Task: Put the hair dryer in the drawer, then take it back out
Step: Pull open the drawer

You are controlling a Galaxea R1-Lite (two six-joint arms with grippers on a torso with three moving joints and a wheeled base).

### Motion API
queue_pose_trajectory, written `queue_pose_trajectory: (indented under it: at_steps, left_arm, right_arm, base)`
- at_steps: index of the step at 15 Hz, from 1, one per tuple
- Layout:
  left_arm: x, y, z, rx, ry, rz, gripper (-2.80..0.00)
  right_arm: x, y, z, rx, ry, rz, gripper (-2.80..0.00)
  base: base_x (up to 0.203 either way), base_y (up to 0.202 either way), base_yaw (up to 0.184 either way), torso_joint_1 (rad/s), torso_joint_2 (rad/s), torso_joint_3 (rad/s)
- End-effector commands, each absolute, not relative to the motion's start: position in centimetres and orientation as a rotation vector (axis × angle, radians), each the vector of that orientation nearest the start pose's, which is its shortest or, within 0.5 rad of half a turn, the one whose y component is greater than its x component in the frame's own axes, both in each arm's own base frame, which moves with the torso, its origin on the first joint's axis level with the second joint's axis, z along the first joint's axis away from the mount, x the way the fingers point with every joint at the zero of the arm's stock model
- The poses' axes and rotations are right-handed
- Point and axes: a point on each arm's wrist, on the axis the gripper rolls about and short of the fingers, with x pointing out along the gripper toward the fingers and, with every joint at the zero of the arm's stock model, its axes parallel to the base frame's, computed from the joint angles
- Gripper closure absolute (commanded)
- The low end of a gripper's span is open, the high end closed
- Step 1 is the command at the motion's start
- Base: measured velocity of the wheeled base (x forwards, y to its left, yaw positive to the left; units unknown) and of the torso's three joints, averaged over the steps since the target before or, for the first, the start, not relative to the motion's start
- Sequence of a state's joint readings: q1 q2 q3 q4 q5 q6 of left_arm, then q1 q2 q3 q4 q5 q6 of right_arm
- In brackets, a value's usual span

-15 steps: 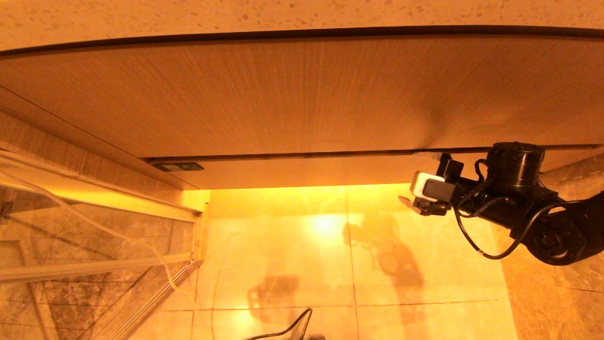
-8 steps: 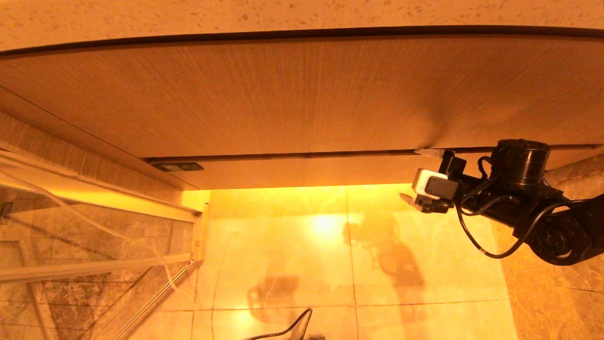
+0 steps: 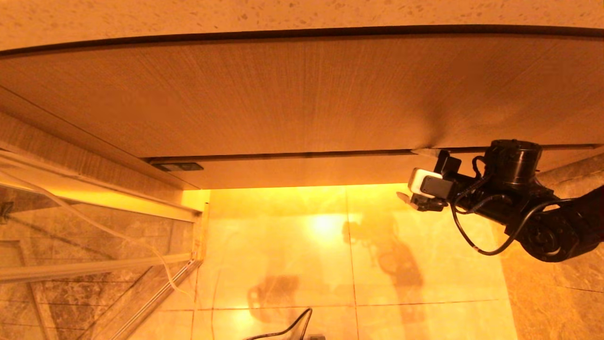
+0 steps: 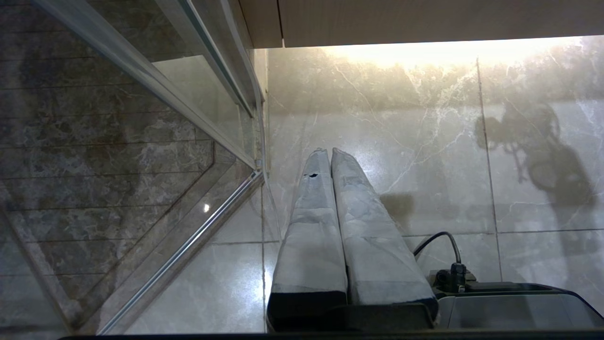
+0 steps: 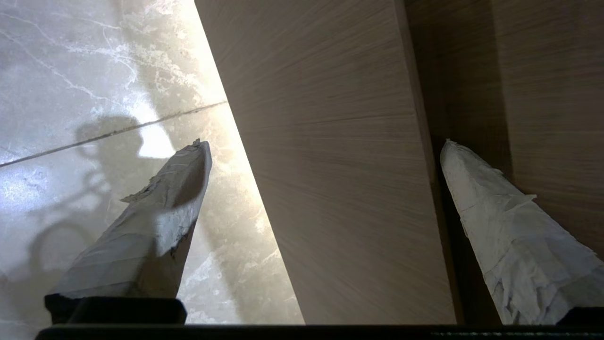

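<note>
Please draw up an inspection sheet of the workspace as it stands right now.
Surface: glossy marble floor tiles below the cabinet, lit from under it.
Job's things: the drawer is shut, a narrow wood-grain front under the taller wood panel; hair dryer: nothing seen.
Clutter: nothing seen.
Hands: right hand open, fingers straddling the drawer front at its right end, one in the seam above, one below its bottom edge; left hand shut, parked low over the floor.
Cables: a black cable loops under the right wrist; a thin white cord runs along the glass.
Surroundings: glass partition on the left, speckled countertop above.
</note>
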State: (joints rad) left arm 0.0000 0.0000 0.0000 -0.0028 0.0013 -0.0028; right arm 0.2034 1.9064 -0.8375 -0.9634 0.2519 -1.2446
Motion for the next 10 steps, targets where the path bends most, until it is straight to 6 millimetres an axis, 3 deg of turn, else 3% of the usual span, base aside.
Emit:
queue_pose_trajectory:
  at_steps: [1, 10]
  left_arm:
    - [-2.3, 0.0, 7.6, -0.003, -0.003, 0.002, 0.00]
    - [-2.3, 0.0, 7.6, -0.003, -0.003, 0.002, 0.00]
  right_arm:
    - [34.6, 7.7, 15.3, -1.228, -0.195, 0.456, -2.80]
    - [35.6, 7.8, 13.8, -1.233, -0.142, 0.426, -2.80]
  base:
    - [0.000, 0.000, 0.000, 0.000, 0.00, 0.000]
    - [0.000, 0.000, 0.000, 0.000, 0.00, 0.000]
